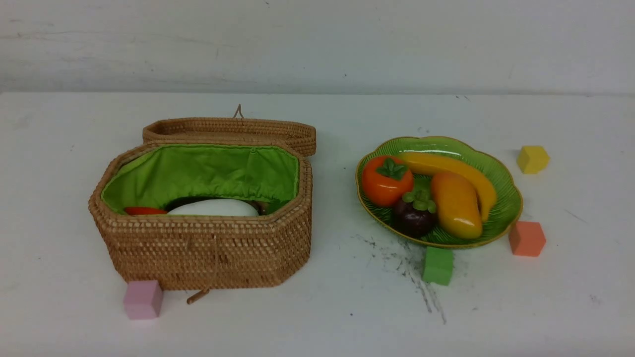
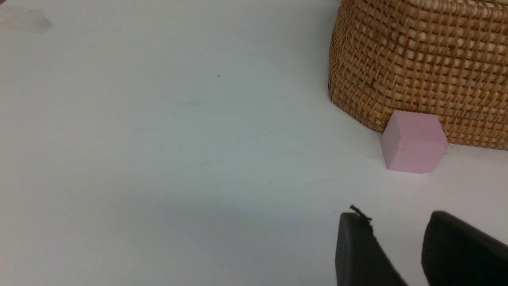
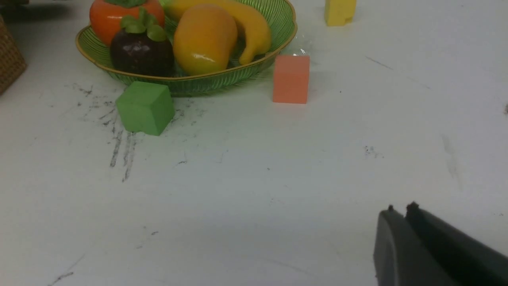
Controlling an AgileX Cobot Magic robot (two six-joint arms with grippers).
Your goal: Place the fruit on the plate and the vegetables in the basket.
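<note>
Veggies are down in the basket (image 1: 198,248), my left claw (image 2: 401,242) spread and empty near it. Fruit sits on the plate (image 1: 506,208); right claw (image 3: 405,226) pressed together. Reckon I just keep both back, bump nothing.

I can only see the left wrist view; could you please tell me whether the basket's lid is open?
Observer: Yes, the basket has its lid folded back, and a white radish shows inside.
Operator: Thank you. Is anything sorted on the other side?
Observer: The persimmon, banana, mango and mangosteen all lie on the plate.
Operator: And the other arm?
Observer: The right gripper is empty, jaws shut.
</note>
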